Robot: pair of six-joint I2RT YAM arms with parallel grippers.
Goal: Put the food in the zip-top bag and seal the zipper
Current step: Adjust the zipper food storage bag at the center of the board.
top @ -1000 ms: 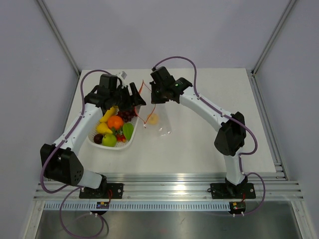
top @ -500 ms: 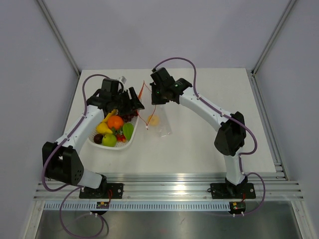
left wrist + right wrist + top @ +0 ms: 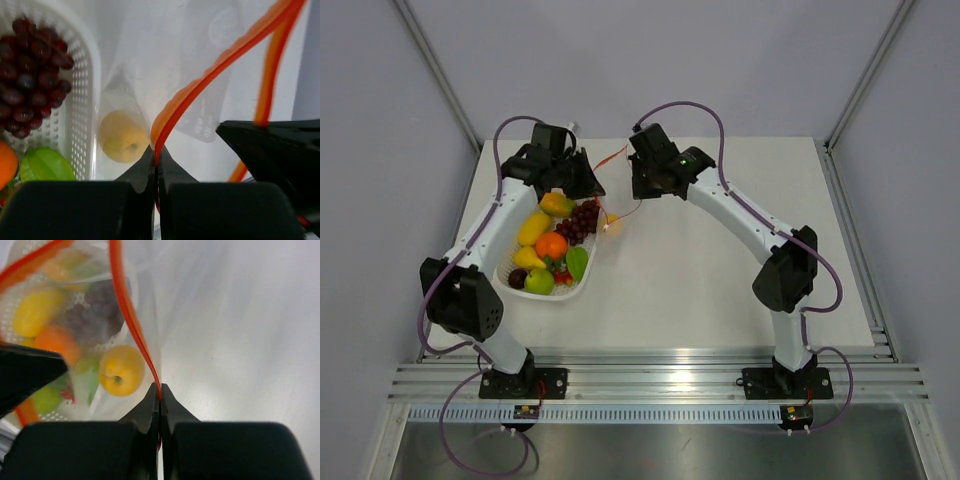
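The clear zip-top bag (image 3: 200, 60) hangs off the table between my two grippers, beside the basket. A yellow round fruit (image 3: 122, 136) (image 3: 121, 370) lies in its bottom. My left gripper (image 3: 156, 159) (image 3: 588, 185) is shut on one end of the red-orange zipper (image 3: 225, 57). At the other end of the zipper (image 3: 128, 310) my right gripper (image 3: 159, 394) (image 3: 640, 188) is pinched shut. In the top view the zipper (image 3: 611, 157) shows as thin orange lines between the two grippers. The mouth gapes: two strands run apart.
A white perforated basket (image 3: 582, 286) sits left of the bag with grapes (image 3: 582, 220), an orange (image 3: 551, 245), a green apple (image 3: 539, 281) and other fruit. Its wall (image 3: 82, 100) stands right beside the hanging bag.
My left gripper went from open to shut on the zipper and moved toward the far edge. The bag rose off the table. The right gripper shifted slightly back, still shut.
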